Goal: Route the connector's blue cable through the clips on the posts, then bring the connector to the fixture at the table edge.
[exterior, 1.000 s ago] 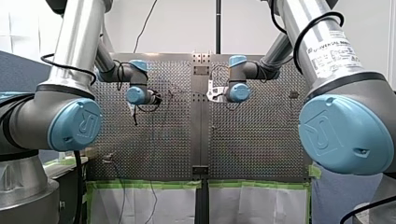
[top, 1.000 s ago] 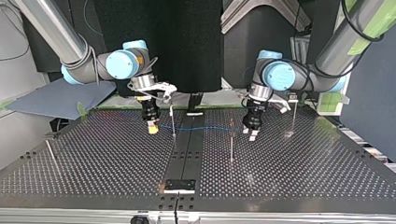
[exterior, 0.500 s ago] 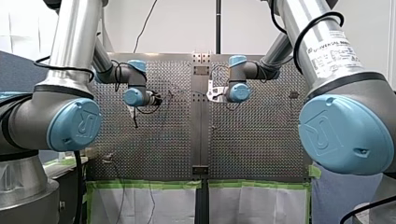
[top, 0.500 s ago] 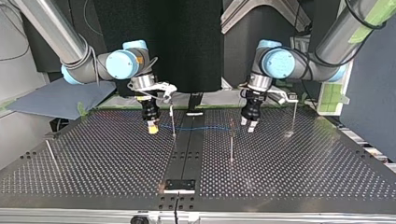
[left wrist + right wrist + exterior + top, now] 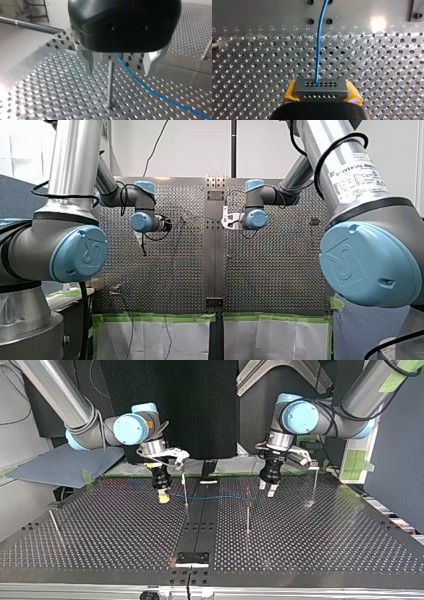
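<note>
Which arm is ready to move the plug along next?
Probably right: my right gripper is shut on the connector, blue cable running ahead. My left gripper is open and empty, at a post.

Silver arms (image 5: 75, 165), pale-blue joint caps (image 5: 371, 264), black cables (image 5: 327, 156); my right claw (image 5: 321, 91) has yellow pads (image 5: 291, 90).

The connector (image 5: 320, 87), a dark grey block with two rows of holes, sits clamped in my right gripper (image 5: 322, 92). Its blue cable (image 5: 319, 42) runs straight out, level, past a thin upright post (image 5: 185, 491).
</note>
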`<state>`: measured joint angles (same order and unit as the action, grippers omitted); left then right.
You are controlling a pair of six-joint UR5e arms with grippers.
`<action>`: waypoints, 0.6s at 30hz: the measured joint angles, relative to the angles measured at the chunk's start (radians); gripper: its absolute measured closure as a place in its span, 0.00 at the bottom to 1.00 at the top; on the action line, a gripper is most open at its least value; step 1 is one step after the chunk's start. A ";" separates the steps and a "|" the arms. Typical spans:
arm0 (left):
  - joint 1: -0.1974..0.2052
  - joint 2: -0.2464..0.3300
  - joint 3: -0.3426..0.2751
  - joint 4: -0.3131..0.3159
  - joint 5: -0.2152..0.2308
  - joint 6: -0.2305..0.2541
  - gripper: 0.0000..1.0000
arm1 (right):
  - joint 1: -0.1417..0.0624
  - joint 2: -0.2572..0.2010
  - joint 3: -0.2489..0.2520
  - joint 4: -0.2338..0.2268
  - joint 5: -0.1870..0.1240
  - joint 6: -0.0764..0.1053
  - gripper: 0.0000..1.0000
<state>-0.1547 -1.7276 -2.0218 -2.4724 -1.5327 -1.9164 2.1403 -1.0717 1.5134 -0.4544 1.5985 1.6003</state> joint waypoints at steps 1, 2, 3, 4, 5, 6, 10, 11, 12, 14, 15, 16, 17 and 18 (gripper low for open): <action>-0.002 0.010 -0.001 0.000 0.001 -0.004 0.01 | 0.000 0.000 0.000 0.000 0.000 0.000 1.00; -0.004 0.017 -0.002 0.000 0.002 -0.006 0.01 | 0.000 0.000 0.000 0.000 0.000 0.001 1.00; -0.007 0.026 -0.002 0.000 0.005 -0.007 0.01 | 0.000 0.000 0.000 0.000 0.000 0.001 1.00; -0.009 0.033 -0.002 -0.001 0.007 -0.008 0.01 | 0.000 0.000 0.000 0.000 0.000 0.001 1.00; -0.012 0.038 -0.002 -0.002 0.009 -0.009 0.01 | 0.000 0.000 0.000 0.000 0.000 0.001 1.00; -0.015 0.042 -0.002 -0.003 0.011 -0.009 0.01 | -0.001 0.000 0.000 0.001 -0.001 0.001 1.00; -0.024 0.049 -0.003 -0.006 0.014 -0.008 0.01 | -0.001 0.000 0.000 0.001 -0.001 0.001 1.00; -0.026 0.049 -0.003 -0.007 0.014 -0.007 0.01 | -0.001 0.000 0.000 0.002 -0.001 0.001 1.00; -0.028 0.050 -0.003 -0.007 0.014 -0.007 0.01 | -0.001 0.000 0.000 0.001 -0.001 0.001 1.00; -0.032 0.050 -0.003 -0.010 0.014 -0.006 0.01 | -0.001 0.000 0.000 0.001 -0.001 0.002 1.00; -0.034 0.050 -0.003 -0.014 0.013 -0.005 0.01 | -0.001 0.000 0.000 0.001 -0.001 0.001 1.00; -0.036 0.050 -0.003 -0.016 0.013 -0.004 0.01 | -0.001 0.000 0.000 0.002 -0.001 0.002 1.00; -0.038 0.050 -0.003 -0.018 0.012 -0.004 0.01 | -0.001 0.000 0.000 0.002 -0.001 0.002 1.00; -0.040 0.050 -0.003 -0.021 0.012 -0.003 0.01 | -0.001 0.000 0.000 0.002 -0.002 0.002 1.00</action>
<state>-0.1949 -1.6774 -2.0245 -2.4933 -1.5205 -1.9190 2.1392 -1.0717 1.5134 -0.4528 1.5970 1.6024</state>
